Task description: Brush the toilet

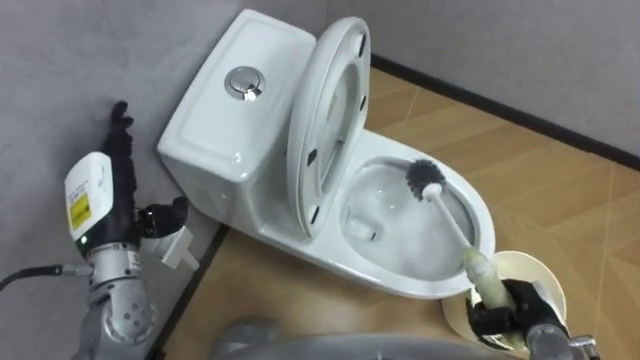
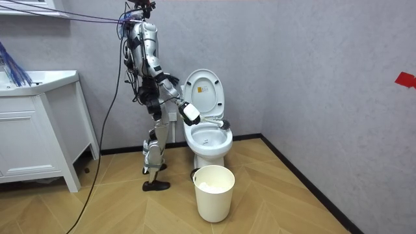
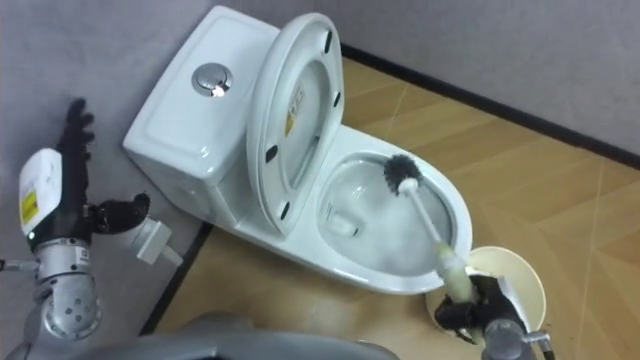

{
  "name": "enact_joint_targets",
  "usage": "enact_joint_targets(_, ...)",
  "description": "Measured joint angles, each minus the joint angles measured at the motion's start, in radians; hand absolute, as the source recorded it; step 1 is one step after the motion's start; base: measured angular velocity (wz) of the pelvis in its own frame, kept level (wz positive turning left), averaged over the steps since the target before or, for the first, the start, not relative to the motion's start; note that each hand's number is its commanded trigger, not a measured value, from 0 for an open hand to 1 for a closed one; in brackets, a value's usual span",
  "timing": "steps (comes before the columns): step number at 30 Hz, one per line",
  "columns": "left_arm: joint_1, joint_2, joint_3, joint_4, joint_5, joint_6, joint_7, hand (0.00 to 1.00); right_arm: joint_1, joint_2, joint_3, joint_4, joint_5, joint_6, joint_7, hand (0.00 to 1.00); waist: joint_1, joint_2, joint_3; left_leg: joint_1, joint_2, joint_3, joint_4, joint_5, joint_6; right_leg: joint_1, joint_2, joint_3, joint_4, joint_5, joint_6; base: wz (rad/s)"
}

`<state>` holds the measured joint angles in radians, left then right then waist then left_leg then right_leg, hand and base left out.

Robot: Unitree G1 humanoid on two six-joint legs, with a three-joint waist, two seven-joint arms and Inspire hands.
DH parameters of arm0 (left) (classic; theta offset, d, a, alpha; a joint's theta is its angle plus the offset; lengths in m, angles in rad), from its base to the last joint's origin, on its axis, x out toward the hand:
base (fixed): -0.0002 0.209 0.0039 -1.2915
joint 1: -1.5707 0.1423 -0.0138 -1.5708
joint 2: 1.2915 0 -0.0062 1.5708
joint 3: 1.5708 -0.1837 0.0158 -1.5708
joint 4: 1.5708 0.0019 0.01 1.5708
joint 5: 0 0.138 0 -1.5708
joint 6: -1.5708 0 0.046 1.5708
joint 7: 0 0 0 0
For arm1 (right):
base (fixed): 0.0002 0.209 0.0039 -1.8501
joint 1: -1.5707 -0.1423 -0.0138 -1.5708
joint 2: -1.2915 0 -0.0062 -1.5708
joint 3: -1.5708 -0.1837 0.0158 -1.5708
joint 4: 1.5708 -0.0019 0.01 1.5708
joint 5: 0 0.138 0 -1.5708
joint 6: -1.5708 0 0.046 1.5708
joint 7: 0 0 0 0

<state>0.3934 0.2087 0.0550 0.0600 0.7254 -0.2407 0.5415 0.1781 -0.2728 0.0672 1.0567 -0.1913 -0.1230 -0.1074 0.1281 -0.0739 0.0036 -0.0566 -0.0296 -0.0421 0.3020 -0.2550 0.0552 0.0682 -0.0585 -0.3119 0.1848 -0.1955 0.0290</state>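
Observation:
The white toilet [image 1: 232, 130] stands against the grey wall with its seat and lid [image 1: 325, 110] raised. A toilet brush rests in the bowl [image 1: 400, 235], its dark bristle head [image 1: 425, 178] against the far inner wall. Its white handle [image 1: 455, 228] slants down to the lower right, where my right hand [image 1: 497, 312] is curled round the pale grip. My left hand [image 1: 120, 140] is held up at the left beside the cistern, fingers straight and holding nothing. In the room view I stand close beside the toilet [image 2: 208, 140], leaning over it.
A cream waste bin [image 1: 545, 280] stands on the wood floor just right of the bowl, under my right hand. A dark skirting [image 1: 520, 110] runs along the far wall. The room view has a white vanity cabinet [image 2: 39, 130] at its left.

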Motion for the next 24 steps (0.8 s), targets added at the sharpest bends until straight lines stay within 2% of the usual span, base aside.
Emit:
enact_joint_targets(2,-0.001,0.002,0.0,-0.025,0.035,-0.009,0.002,0.0,-0.001,0.0,0.0,0.032,-0.014,-0.002,0.018,1.0,0.001,-0.003,-0.0009,0.002,0.0,0.0,0.003,0.0,0.0,0.001,0.0,-0.001,0.0,0.0,0.0,0.0)
enact_joint_targets(5,-0.003,0.006,-0.004,-0.028,0.077,-0.009,0.004,0.0,-0.005,0.0,-0.001,0.069,-0.061,-0.007,0.043,1.0,-0.018,-0.008,0.0003,0.001,-0.001,-0.005,0.005,0.0,0.0,0.003,0.0,-0.006,-0.001,0.0,0.0,0.04)
enact_joint_targets(9,-0.004,0.04,-0.063,-0.028,0.101,-0.002,-0.007,0.0,-0.011,0.0,-0.006,0.082,-0.094,-0.003,0.062,1.0,-0.027,-0.011,0.0032,-0.001,-0.001,-0.004,0.002,0.0,0.0,0.004,-0.001,-0.008,0.0,0.0,0.0,0.0)
enact_joint_targets(12,-0.004,0.052,-0.091,0.004,0.122,0.003,-0.025,0.0,-0.033,-0.005,-0.017,0.08,-0.129,-0.004,0.096,1.0,-0.043,-0.01,0.004,0.001,0.0,0.003,-0.005,0.001,0.0,0.003,-0.001,0.007,0.0,0.0,0.0,-0.07)
enact_joint_targets(15,-0.014,0.079,-0.137,0.091,0.132,0.015,-0.059,0.0,-0.049,-0.012,-0.018,0.074,-0.148,-0.001,0.124,1.0,-0.05,-0.007,0.0049,0.009,0.001,0.007,-0.008,0.002,0.0,0.006,-0.001,0.008,0.0,0.0,0.0,-0.05)
enact_joint_targets(19,-0.008,0.105,-0.191,0.173,0.131,0.032,-0.159,0.0,-0.087,-0.045,-0.018,0.078,-0.195,0.006,0.165,1.0,-0.063,-0.002,0.0057,-0.001,0.0,0.012,-0.006,0.002,0.001,-0.008,-0.003,0.008,0.001,0.0,0.0,-0.02)
enact_joint_targets(20,-0.008,0.119,-0.201,0.19,0.134,0.032,-0.177,0.0,-0.1,-0.055,-0.018,0.078,-0.207,0.009,0.177,1.0,-0.065,-0.002,0.0057,-0.004,0.0,0.013,-0.007,0.003,0.001,-0.017,-0.003,0.008,0.001,0.0,0.0,0.0)
enact_joint_targets(24,-0.01,0.148,-0.221,0.195,0.137,0.04,-0.204,0.0,-0.147,-0.094,-0.019,0.065,-0.264,0.016,0.21,1.0,-0.069,0.011,0.0013,-0.007,0.0,0.02,-0.015,0.007,0.002,-0.02,-0.004,0.009,0.003,0.0,0.0,-0.01)
